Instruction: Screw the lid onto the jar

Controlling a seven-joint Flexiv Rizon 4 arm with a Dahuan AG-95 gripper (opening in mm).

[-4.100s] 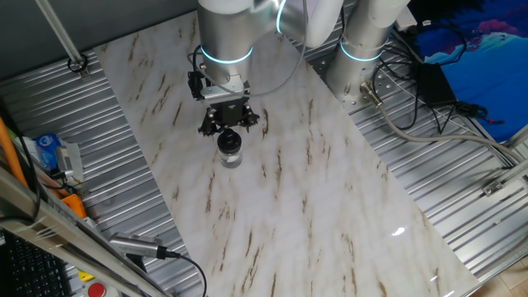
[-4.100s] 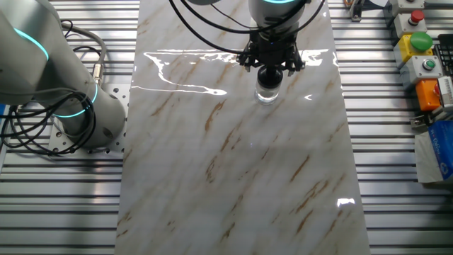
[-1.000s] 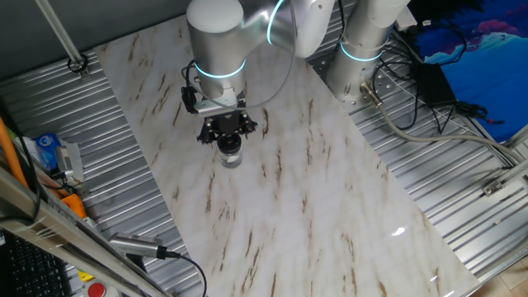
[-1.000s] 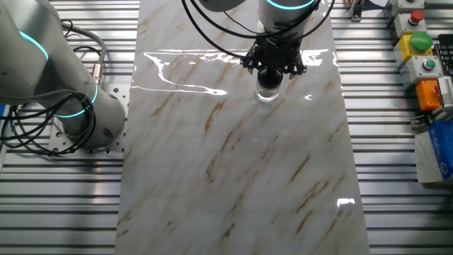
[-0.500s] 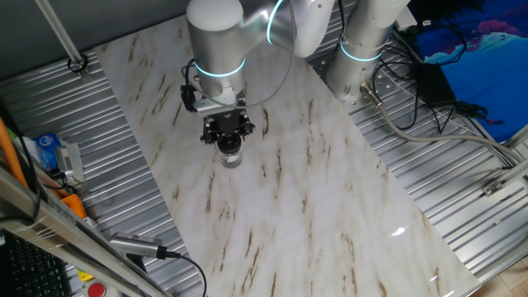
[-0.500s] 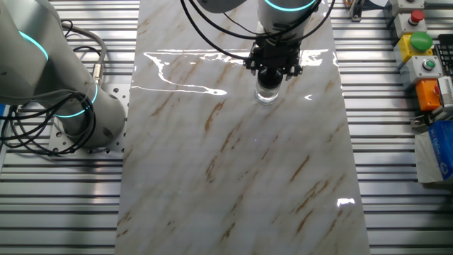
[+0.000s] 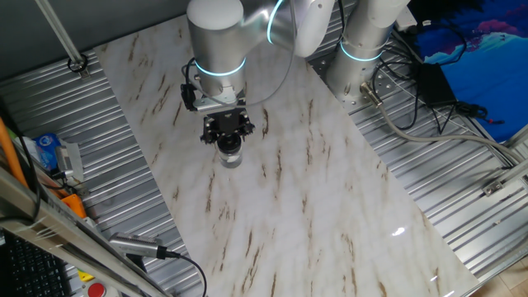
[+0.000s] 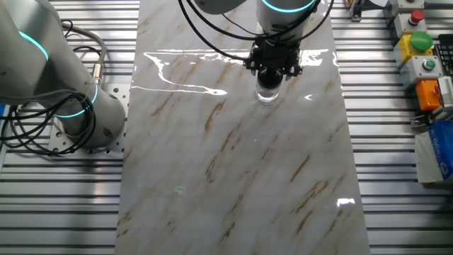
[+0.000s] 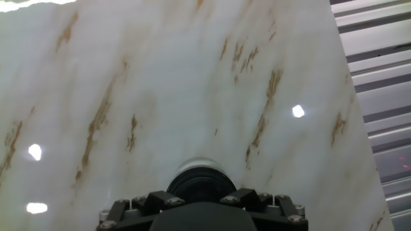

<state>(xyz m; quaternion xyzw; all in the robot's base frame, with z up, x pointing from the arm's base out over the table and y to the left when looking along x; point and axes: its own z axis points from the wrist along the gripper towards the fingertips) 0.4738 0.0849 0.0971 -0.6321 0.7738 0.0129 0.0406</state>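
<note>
A small clear glass jar (image 7: 230,157) stands upright on the marble tabletop (image 7: 289,206), towards its far end. A black lid (image 7: 229,146) sits on top of the jar. My gripper (image 7: 228,139) points straight down over it, and its black fingers are drawn in against the lid's sides. The other fixed view shows the same stack: jar (image 8: 267,93), lid (image 8: 269,76), gripper (image 8: 271,69). In the hand view the lid (image 9: 201,182) shows as a dark round disc at the bottom edge, just beyond the gripper (image 9: 202,200). The fingertips themselves are hidden.
My own arm's base and its cables sit left of the tabletop on the ribbed metal bench. A button box (image 8: 419,49) and a blue packet (image 8: 439,152) lie on the right. In the other fixed view the same arm base (image 7: 363,49) with cables stands to the right of the table.
The gripper's linkage has narrowed around the lid since a second ago. The wrist has also moved down compared with four seconds ago. The jar stays in place.
</note>
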